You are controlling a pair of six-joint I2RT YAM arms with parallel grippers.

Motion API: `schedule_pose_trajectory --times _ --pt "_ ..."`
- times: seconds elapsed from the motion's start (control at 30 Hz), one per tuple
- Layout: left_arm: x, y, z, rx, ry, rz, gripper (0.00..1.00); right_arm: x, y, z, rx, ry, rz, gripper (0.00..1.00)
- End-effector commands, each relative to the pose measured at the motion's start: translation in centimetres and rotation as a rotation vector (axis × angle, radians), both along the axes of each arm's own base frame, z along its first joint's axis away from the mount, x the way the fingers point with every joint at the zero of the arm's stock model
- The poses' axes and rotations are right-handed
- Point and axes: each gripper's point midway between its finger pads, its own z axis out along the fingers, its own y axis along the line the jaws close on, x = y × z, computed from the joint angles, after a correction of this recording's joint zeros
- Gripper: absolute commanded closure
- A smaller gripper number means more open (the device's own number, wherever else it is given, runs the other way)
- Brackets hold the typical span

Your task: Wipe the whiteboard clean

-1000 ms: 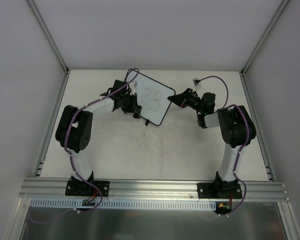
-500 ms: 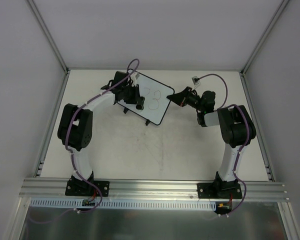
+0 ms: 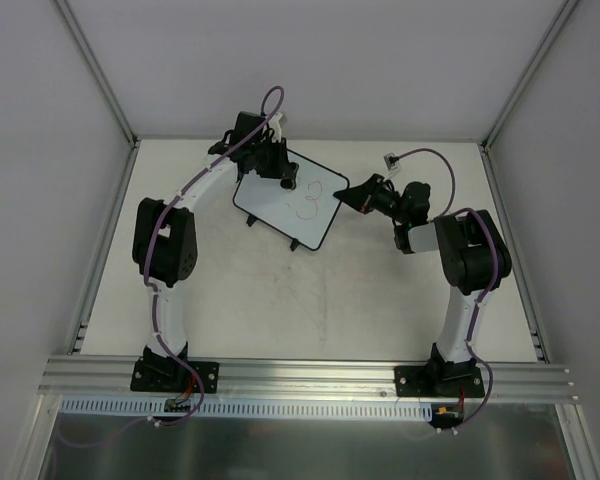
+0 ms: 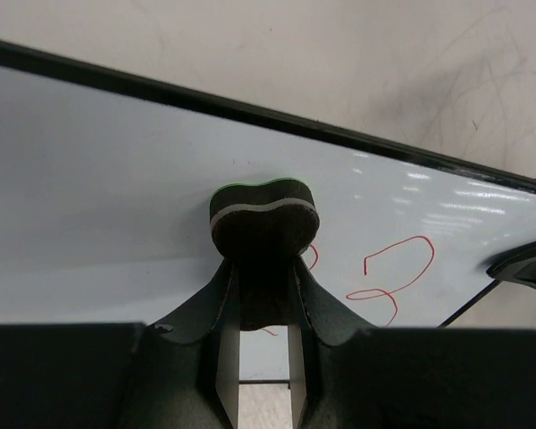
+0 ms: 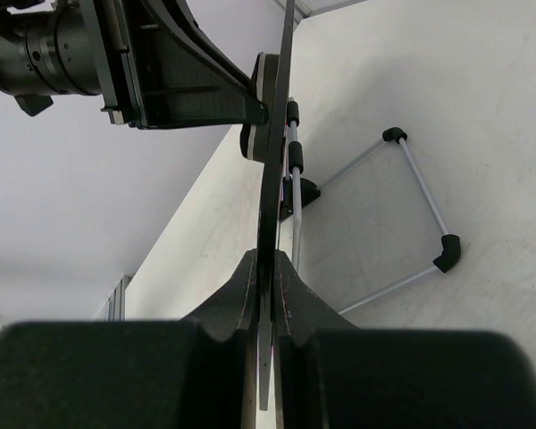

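Note:
The whiteboard (image 3: pixel 280 212) stands tilted at the back middle of the table, black-framed, with faint red marks (image 3: pixel 310 205). My left gripper (image 3: pixel 286 180) is shut on a dark felt eraser (image 4: pixel 263 217) and presses it against the board face (image 4: pixel 107 179) near the far edge. A red "3" (image 4: pixel 395 279) shows to the right of the eraser, with a bit of red stroke beside it. My right gripper (image 3: pixel 346 195) is shut on the board's right edge. In the right wrist view the board (image 5: pixel 277 152) is edge-on between my fingers (image 5: pixel 241 295), with the eraser (image 5: pixel 255 112) touching it.
The board's wire stand (image 5: pixel 420 210) with black feet rests on the table behind it. Two small feet (image 3: pixel 294 245) show at the board's near edge. Grey walls and metal posts (image 3: pixel 100 70) enclose the table. A rail (image 3: pixel 310 375) runs along the front.
My left gripper has moved with the eraser from the board's near-left part across to its far edge. The red "2" is mostly hidden behind the eraser and gripper. The right arm has not moved.

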Motion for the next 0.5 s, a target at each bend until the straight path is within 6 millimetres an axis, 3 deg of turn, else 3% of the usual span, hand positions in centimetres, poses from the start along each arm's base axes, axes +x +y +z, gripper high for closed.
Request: schedule_pose_trajectory --times 0.0,0.2,0.47 --pt "1.0 -0.6 1.4 0.01 -0.047 -0.02 1.0 -1.8 1.5 4.3 0.027 -0.277 0.116 1.0" --pt "-0.2 -0.1 0.6 0.018 -0.014 -0.019 1.0 -1.7 1.5 3.9 0.018 -0.284 0.119 1.0" --pt "-3.7 0.6 -1.1 0.017 0.035 -0.021 1.0 -1.4 1.6 2.6 0.007 -0.286 0.121 1.0"
